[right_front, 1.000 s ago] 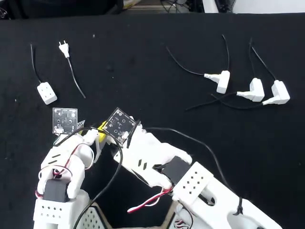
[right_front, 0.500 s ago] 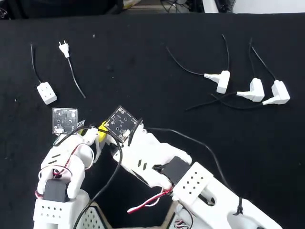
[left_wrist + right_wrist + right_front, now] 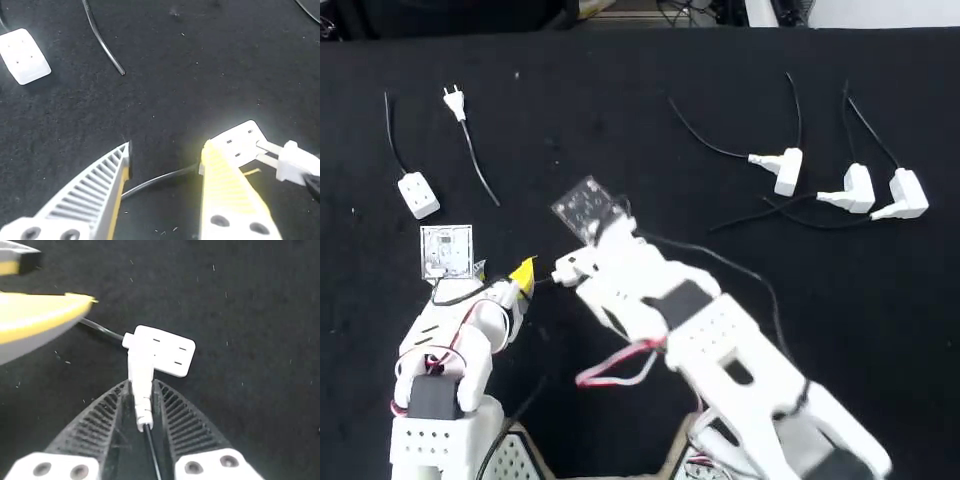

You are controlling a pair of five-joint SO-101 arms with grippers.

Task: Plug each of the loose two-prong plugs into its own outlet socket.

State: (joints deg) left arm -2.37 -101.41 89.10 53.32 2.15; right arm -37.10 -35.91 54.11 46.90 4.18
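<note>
Clamping a plug [image 3: 136, 360] against the socket [image 3: 169, 354], the right claw [image 3: 141, 387] sits beside the half-open left claw [image 3: 165, 150].

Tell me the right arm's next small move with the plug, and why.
Probably push the plug deeper into the socket: the right gripper is shut on it, yet bare prongs show between plug and socket.

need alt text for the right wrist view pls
The right gripper is shut on a white two-prong plug, whose front end meets the edge of a white outlet socket lying on the black table. The socket's black cord runs off beneath a yellow finger of the other arm.
</note>
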